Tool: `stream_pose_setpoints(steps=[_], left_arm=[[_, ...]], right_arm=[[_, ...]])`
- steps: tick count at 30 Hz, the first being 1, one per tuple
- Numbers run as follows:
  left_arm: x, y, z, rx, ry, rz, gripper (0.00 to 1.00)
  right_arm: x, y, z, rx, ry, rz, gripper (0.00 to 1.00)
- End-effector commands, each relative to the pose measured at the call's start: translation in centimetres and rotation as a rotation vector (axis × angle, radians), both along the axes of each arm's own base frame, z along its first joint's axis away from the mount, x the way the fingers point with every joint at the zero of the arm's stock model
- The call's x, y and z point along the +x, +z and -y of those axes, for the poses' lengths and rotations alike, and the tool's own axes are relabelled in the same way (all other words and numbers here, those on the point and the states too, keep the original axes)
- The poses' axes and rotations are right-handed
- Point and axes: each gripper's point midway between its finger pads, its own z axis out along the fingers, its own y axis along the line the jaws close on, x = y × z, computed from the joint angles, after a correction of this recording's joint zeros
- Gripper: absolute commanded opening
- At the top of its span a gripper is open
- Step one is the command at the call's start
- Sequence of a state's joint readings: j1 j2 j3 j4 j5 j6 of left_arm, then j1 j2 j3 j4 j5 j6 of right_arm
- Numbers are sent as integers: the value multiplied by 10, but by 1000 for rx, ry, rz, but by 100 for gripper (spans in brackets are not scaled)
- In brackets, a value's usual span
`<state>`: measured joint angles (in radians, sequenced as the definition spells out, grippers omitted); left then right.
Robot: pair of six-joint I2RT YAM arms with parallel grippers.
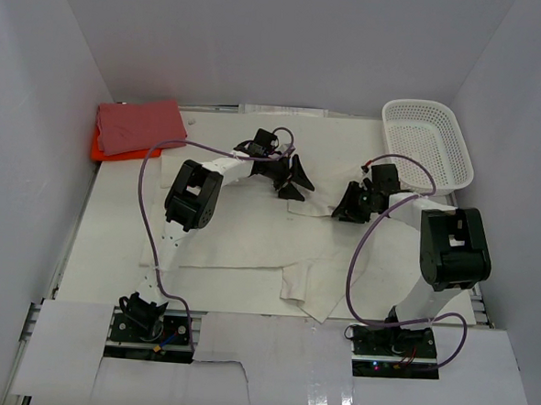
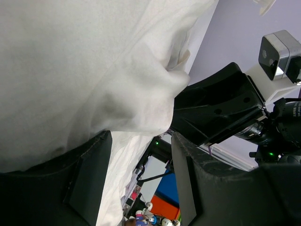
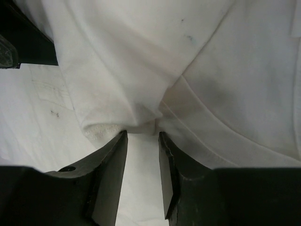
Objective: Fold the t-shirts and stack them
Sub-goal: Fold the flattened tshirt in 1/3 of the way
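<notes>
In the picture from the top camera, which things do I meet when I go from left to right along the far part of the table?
Folded pink-red t-shirt lying on the orange t-shirt → left gripper → right gripper → white mesh basket.

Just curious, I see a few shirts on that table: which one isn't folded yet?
The cream-white shirt, lying spread and rumpled in the middle between the two arms. The pink-red shirt is folded at the back left corner, on top of the orange shirt.

I saw open table at lower left; the basket blocked upper right, and folded shirts, seemingly stacked, upper left.
</notes>
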<state>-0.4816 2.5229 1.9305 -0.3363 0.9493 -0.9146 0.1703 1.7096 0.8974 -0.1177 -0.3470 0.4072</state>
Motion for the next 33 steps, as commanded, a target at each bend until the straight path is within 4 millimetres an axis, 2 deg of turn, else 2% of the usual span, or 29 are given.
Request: stream_pose_setpoints(steps=[1,9,15,17,18,20,25,33], left_arm=[[1,25,-7,-1,11,21,65],[3,24,-9,-1,16,18,65],[4,23,-10,-5,18,12,65],[4,23,-11,-5,19,10,65],[4,23,-11,-5,19,10,65],[5,24,-11,-8,19,12,65],[6,24,-13,-6,23,13,65],[8,22,-15,-5,27,11,65]], right_arm=[[12,7,8,-49,-7,29,40],[20,1,6,-55,12,8,34],[17,-6,0,-48,28,-21,33],[16,-7,1,-57,28,-23,29],[16,-7,2,-66,27,-23,21],[15,-7,2,-70,30,-25,15],[16,0,3,-72,29,-14,8],[14,20,-5,-26,56,6,8]])
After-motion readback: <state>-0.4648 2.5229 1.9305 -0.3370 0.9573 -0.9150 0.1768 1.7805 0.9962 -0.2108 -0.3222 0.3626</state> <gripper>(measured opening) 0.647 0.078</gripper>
